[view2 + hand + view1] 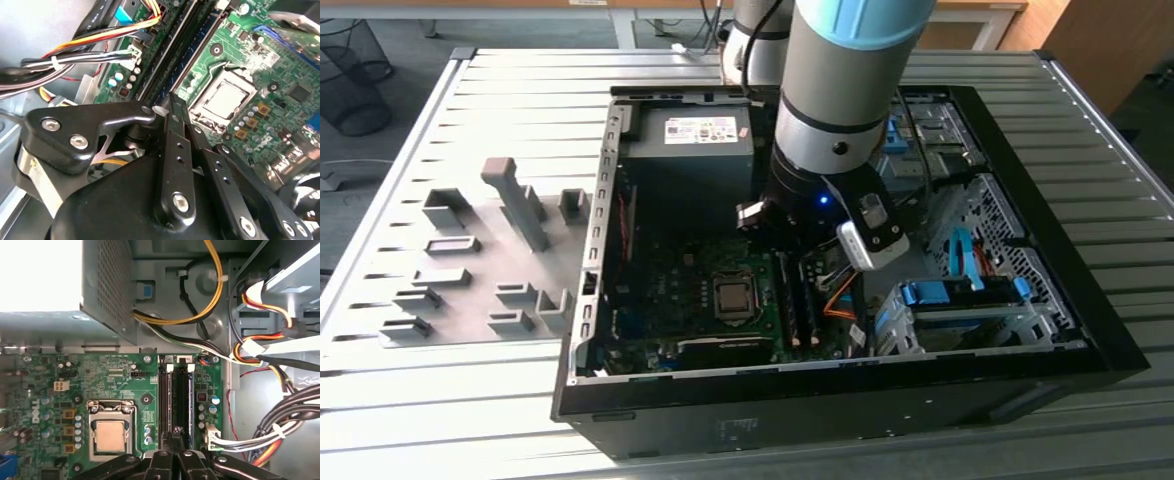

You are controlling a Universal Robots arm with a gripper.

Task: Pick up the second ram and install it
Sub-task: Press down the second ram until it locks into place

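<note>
Fingers [172,107] closed flat together, gripping nothing, tips down over the memory slots [177,400] just right of the CPU socket [111,432]. Second ram [189,402] apparently in the slot already, full seating hard to judge. Risk: off-centre push tilting it, one latch left open, board flexing.

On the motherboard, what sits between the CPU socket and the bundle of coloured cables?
In the first wrist view, the memory slots lie between the CPU socket and the coloured cables.
</note>
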